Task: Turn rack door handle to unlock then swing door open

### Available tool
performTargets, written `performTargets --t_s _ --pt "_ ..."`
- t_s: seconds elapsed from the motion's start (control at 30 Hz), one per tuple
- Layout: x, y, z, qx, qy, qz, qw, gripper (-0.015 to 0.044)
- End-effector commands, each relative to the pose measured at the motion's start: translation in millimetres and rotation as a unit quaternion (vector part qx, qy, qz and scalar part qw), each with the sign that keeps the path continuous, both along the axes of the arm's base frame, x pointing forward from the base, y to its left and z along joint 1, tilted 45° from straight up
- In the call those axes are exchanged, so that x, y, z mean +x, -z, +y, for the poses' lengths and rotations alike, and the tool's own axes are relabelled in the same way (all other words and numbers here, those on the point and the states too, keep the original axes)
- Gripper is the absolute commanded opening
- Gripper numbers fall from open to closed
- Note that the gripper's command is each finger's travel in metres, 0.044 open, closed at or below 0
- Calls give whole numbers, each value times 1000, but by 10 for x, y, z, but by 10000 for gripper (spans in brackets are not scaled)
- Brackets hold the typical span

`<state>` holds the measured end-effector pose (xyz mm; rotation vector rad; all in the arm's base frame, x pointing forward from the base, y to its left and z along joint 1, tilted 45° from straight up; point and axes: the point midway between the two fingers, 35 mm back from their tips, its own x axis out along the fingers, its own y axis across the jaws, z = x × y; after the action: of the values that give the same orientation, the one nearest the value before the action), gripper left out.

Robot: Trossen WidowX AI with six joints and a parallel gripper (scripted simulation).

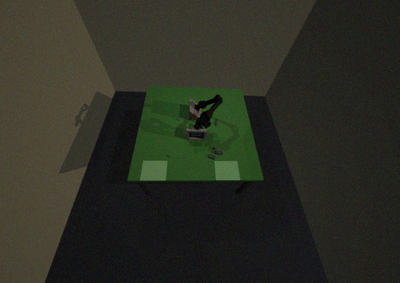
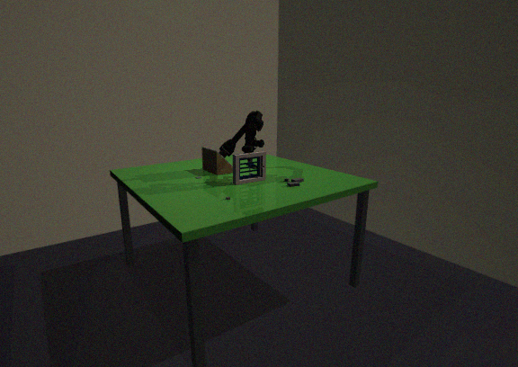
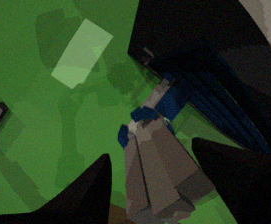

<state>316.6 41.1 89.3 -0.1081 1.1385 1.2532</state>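
The rack (image 1: 196, 139) (image 2: 235, 172) stands upright on the green table, a pale frame around dark blue slats; blue slats (image 3: 226, 107) show at the right of the wrist view. The grey-brown handle (image 3: 153, 170) with blue fittings lies between the fingers in the wrist view. My gripper (image 1: 198, 126) (image 3: 151, 151) is open around it, at the rack's arm side, with green showing between the handle and the left finger. Contact with the right finger is unclear. In the top and exterior views the arm hides the door, so its angle and the handle's turn cannot be told.
A brown, white-sided wedge block (image 1: 194, 115) (image 2: 216, 162) stands behind the rack, close to the arm. Small grey blocks (image 1: 219, 152) (image 2: 293, 184) lie right of the rack, and a tiny one (image 1: 168, 155) (image 2: 227, 198) lies front left. Another grey block (image 1: 216, 123) lies near the arm.
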Motion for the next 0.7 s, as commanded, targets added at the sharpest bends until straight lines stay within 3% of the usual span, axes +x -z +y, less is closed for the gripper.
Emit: performTargets --t_s 0.0,0.33,0.67 --pt "2 0 4 -10 68 64 996 294" --pt "2 -1 4 -39 241 229 942 294" --pt "3 -1 5 -66 400 381 831 294"
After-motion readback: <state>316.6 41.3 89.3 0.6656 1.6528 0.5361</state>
